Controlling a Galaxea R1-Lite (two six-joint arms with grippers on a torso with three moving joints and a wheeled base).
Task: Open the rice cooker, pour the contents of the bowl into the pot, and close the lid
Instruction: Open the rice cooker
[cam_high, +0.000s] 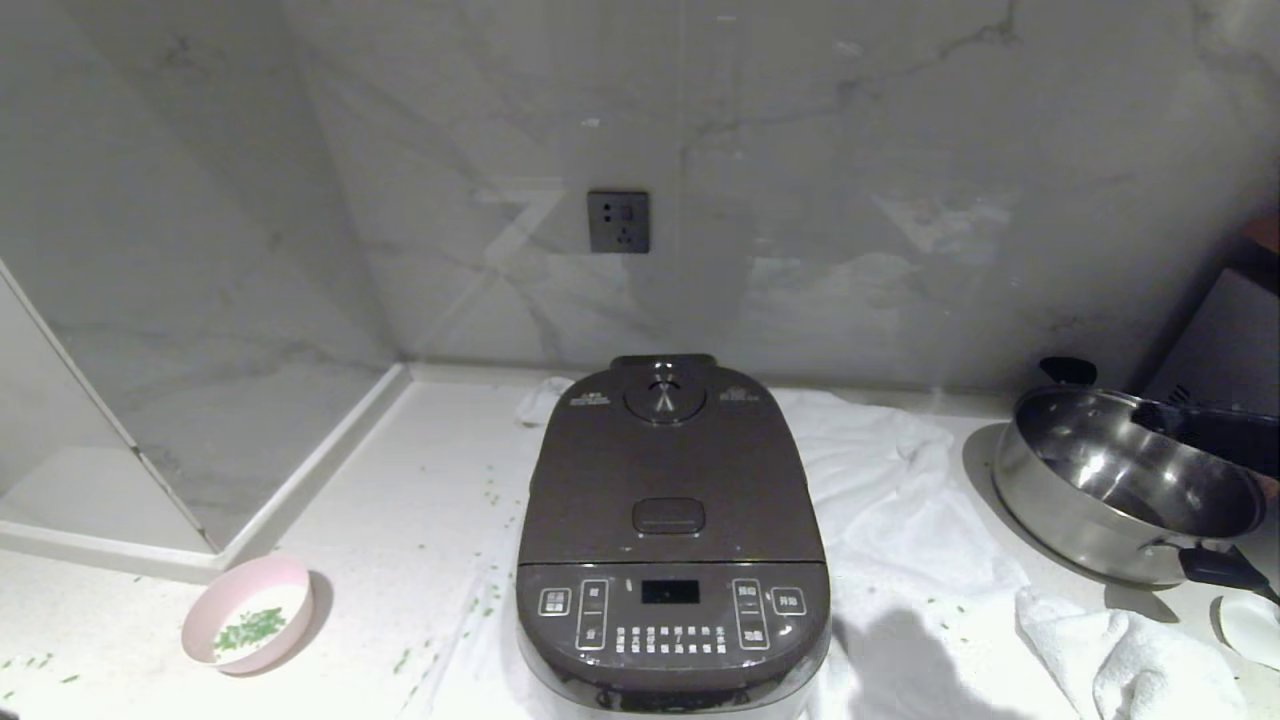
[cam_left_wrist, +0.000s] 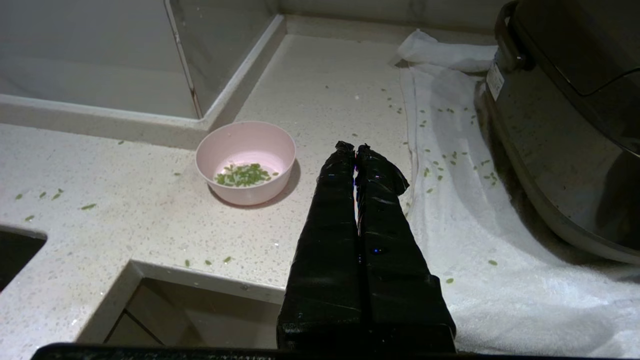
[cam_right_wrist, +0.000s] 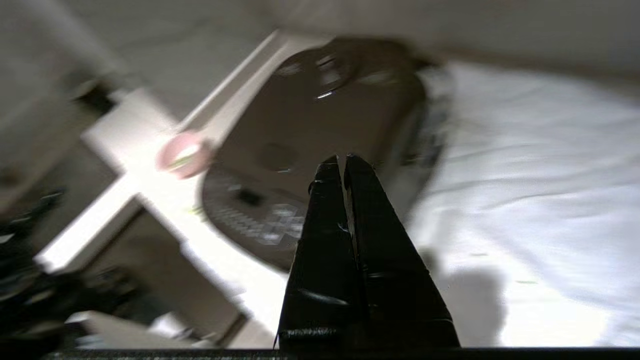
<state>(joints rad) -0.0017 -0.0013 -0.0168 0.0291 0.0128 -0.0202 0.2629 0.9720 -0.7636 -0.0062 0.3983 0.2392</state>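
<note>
oddly, lid (cam_high: 672, 470) down hides the pot; right gripper (cam_right_wrist: 343, 159) view blurred.

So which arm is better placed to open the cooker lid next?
Probably the right: the right claw hangs shut near the rice cooker's closed lid. The left claw, also shut, sits nearer the bowl.

Dim, cool overhead light; right wrist view heavily motion-blurred.

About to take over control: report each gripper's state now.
Left gripper: closed, holding nothing, near the pink bowl.
Right gripper: closed, empty, to the right of the rice cooker.
</note>
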